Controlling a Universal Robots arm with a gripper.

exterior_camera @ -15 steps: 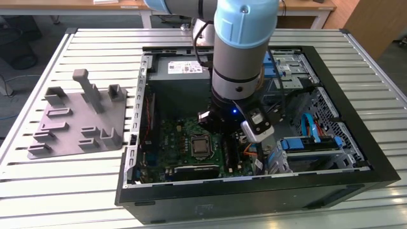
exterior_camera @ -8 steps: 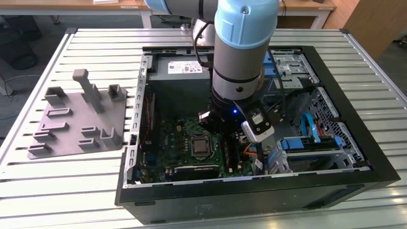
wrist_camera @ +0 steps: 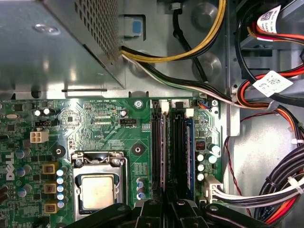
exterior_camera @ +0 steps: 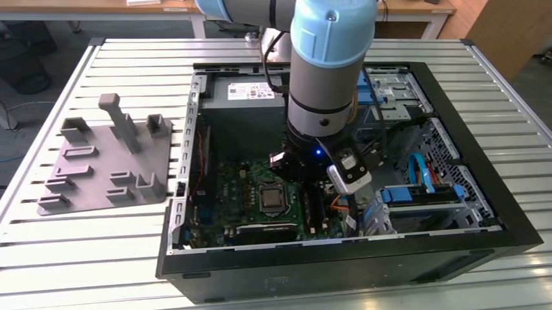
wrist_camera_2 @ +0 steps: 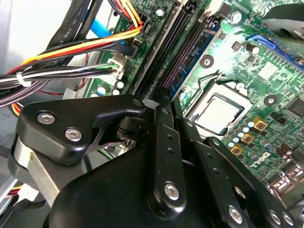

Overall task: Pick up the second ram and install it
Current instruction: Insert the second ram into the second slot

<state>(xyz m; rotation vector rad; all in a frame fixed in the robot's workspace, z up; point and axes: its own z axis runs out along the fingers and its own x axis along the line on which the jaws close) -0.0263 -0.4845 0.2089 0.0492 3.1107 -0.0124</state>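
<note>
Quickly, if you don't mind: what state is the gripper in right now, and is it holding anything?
Gripper: low over the motherboard's RAM slots; it is nearly shut; whether it is holding anything cannot be told.

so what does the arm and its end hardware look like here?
The arm is a thick silver-grey tube with pale blue joint caps. Black cables run down its side, and a small blue light glows near the wrist. The gripper is matte black, built of linked bars joined by round silver screws and pins.
</note>
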